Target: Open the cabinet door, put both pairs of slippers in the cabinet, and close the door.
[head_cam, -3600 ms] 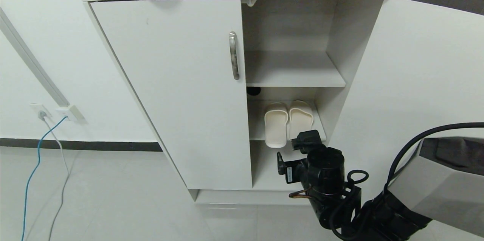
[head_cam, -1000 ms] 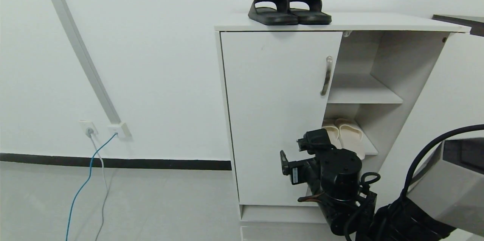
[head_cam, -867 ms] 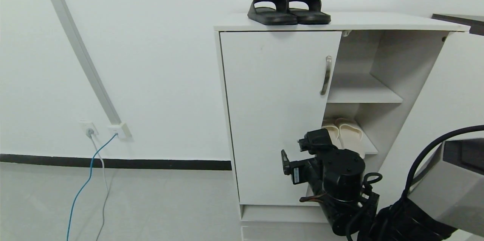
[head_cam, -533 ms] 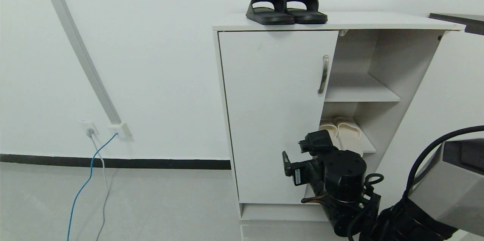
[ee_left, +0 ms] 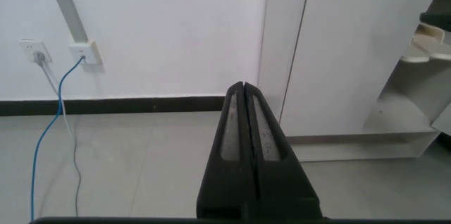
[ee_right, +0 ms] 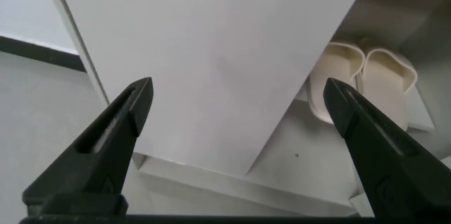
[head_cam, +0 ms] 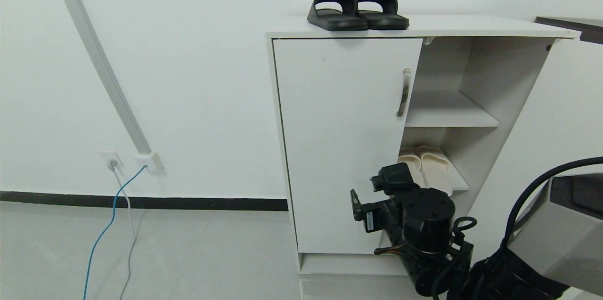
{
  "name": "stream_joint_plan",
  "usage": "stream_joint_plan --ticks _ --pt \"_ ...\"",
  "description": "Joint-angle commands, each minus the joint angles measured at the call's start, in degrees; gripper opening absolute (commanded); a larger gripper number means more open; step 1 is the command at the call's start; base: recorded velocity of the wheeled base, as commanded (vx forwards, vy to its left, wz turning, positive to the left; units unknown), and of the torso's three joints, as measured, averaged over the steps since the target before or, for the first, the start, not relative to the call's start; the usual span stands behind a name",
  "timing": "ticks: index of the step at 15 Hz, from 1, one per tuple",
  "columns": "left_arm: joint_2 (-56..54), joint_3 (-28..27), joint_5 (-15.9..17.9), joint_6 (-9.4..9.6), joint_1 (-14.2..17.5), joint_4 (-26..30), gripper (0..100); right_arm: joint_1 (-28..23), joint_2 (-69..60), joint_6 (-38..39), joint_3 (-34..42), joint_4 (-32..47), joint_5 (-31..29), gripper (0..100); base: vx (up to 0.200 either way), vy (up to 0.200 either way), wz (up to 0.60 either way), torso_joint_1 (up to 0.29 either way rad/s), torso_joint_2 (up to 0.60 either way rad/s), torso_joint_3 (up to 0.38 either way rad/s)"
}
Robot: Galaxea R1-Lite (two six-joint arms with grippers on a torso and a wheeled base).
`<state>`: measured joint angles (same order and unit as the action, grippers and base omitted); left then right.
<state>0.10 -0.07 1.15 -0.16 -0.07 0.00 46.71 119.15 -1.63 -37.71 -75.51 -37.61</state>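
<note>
We see black slippers (head_cam: 358,8) atop the cabinet (head_cam: 339,149): likely light, flexible, best pinched by the strap. Right end effector (ee_right: 237,90) open wide; left end effector (ee_left: 243,90) closed.

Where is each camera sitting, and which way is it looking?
Head view: on the robot's head, looking forward and down at the cabinet with black slippers on top; the right arm and right gripper show.
Left wrist view: on the left wrist, facing wall, floor and cabinet; the shut left gripper shows.
Right wrist view: on the right wrist, facing the closed door and cream slippers; the open right gripper's fingers show.
Shared: head and right wrist views both show the cream slippers.
</note>
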Motion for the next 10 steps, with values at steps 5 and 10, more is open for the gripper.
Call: stream_joint_plan --ticks 5,10 --pt "-0.01 -0.01 0.00 -0.02 -0.01 0.00 0 0.04 0.20 -0.04 0.00 0.10 -0.01 100 0.000 0.000 0.00 -0.001 -0.03 -0.038" --pt "-0.01 -0.01 0.00 -0.02 -0.01 0.00 0 0.13 0.20 -0.04 0.09 0.19 -0.01 100 0.000 0.000 0.00 0.023 -0.36 -0.345"
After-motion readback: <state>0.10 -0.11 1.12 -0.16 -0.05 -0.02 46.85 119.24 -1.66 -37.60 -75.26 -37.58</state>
